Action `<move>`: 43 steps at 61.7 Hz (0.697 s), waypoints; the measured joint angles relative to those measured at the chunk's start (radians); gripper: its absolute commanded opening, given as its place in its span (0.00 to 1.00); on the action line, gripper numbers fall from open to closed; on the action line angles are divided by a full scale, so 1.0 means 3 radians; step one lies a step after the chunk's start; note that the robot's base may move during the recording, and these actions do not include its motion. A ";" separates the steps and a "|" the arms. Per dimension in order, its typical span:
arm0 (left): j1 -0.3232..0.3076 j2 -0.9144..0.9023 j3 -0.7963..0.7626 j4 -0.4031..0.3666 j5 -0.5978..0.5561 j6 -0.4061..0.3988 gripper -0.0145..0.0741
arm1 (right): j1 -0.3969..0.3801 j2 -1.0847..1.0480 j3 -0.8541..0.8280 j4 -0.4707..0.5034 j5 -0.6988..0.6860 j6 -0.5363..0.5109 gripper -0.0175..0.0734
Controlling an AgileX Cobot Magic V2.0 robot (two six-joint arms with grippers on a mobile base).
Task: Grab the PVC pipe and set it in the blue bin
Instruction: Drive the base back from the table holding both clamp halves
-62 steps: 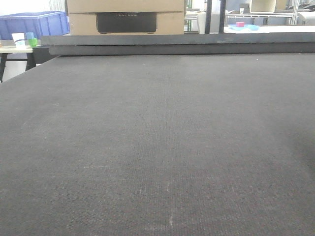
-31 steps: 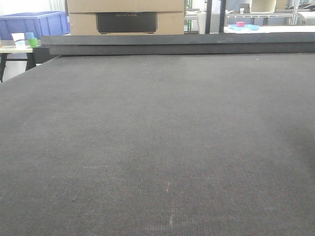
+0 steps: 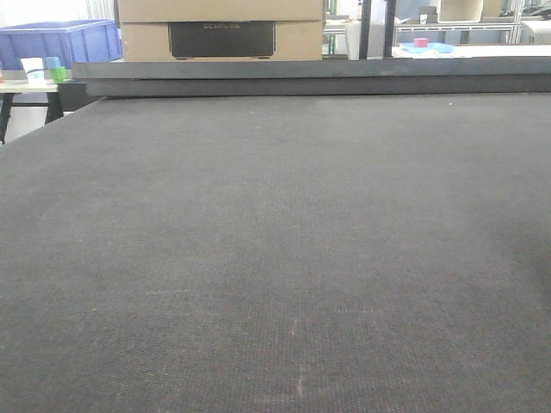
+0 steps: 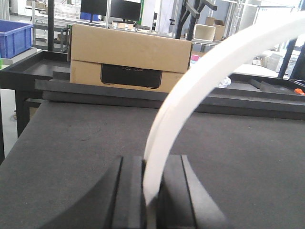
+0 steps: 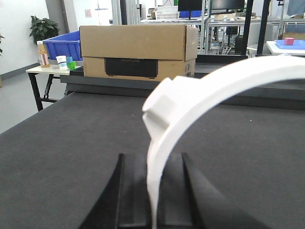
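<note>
The front camera takes in the dark grey felt table (image 3: 275, 241), the brown cardboard box (image 3: 219, 30) at its far edge and the blue plastic bin (image 3: 56, 41) beyond the far left corner. Only my wrist cameras show my grippers and the white curved PVC pipe (image 4: 190, 90). Both my arms reach level and high over the table, pointing at the box. My left gripper (image 4: 151, 200) pinches the pipe between its black fingers (image 4: 128, 191); from there the pipe arcs up and away to the right. My right gripper (image 5: 152, 200) clamps the pipe (image 5: 214, 86) likewise, just below a thicker collar. The bin lies well ahead and to the left of both grippers.
</note>
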 measured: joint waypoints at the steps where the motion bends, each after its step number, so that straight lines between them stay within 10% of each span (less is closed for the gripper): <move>1: 0.0000 0.0000 0.0000 0.0000 0.0000 0.0000 0.04 | 0.0000 0.0000 0.0000 0.0000 0.0000 0.0000 0.01; 43: 0.0000 0.0000 0.0000 0.0000 0.0000 0.0000 0.04 | 0.0000 0.0000 0.0000 0.0003 0.0000 0.0000 0.01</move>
